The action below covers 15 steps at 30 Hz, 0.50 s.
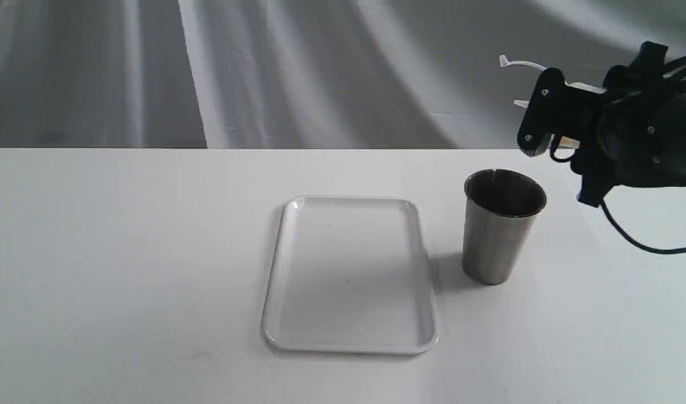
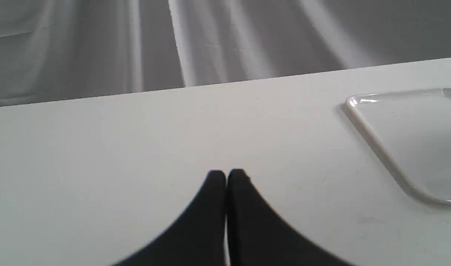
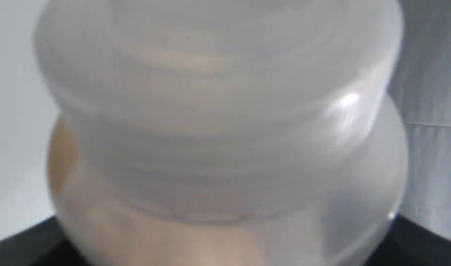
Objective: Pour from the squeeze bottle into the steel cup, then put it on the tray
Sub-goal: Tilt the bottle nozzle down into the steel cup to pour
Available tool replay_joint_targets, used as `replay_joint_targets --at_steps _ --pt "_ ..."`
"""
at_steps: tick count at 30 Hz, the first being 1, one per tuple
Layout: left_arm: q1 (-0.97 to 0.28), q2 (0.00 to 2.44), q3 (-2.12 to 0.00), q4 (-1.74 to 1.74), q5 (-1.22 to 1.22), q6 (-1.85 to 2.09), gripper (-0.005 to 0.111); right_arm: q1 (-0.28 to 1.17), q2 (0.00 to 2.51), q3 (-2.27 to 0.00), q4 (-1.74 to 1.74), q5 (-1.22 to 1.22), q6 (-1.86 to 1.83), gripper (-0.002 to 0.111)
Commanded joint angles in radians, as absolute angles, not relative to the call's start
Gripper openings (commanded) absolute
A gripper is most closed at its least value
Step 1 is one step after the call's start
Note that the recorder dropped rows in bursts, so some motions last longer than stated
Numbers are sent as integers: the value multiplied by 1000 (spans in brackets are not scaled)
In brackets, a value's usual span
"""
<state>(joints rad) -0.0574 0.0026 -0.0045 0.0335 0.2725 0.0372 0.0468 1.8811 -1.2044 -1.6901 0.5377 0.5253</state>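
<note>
A white table (image 1: 124,252) fills the scene, with a grey draped cloth (image 1: 320,73) hanging behind its far edge. The tray (image 1: 348,269) lies flat at the middle of the table with nothing on it, one short end toward the cloth.

The black right arm (image 1: 652,134) reaches in above the table on the side of the tray where the steel cup (image 1: 497,235) stands. The cup is upright, just beside the tray's long edge and not touching it. Its mouth is open and dark inside.

The right claw (image 1: 542,112) is clenched around the squeeze bottle (image 1: 584,87), held in the air above the cup and a little farther from the tray than the cup. The bottle is tipped well over, its nozzle and thin cap strap pointing back toward the tray's side. In the right wrist view its ribbed translucent wall fills the frame, blurred, with amber liquid (image 3: 63,155) showing through.

The left claw (image 2: 225,177) is held well above the table, away from the tray, its two black fingers pressed together on nothing.

A black cable (image 1: 635,241) droops from the right arm over the table, beyond the cup from the tray.
</note>
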Motion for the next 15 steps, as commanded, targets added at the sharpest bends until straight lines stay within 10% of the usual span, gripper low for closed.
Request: replay_joint_targets --at_steps 1,15 --pt "-63 0 0 33 266 32 0 47 1872 -1170 -1692 562 517 17" --pt "-63 0 0 33 266 36 0 47 1872 -1130 -1727 566 499 17"
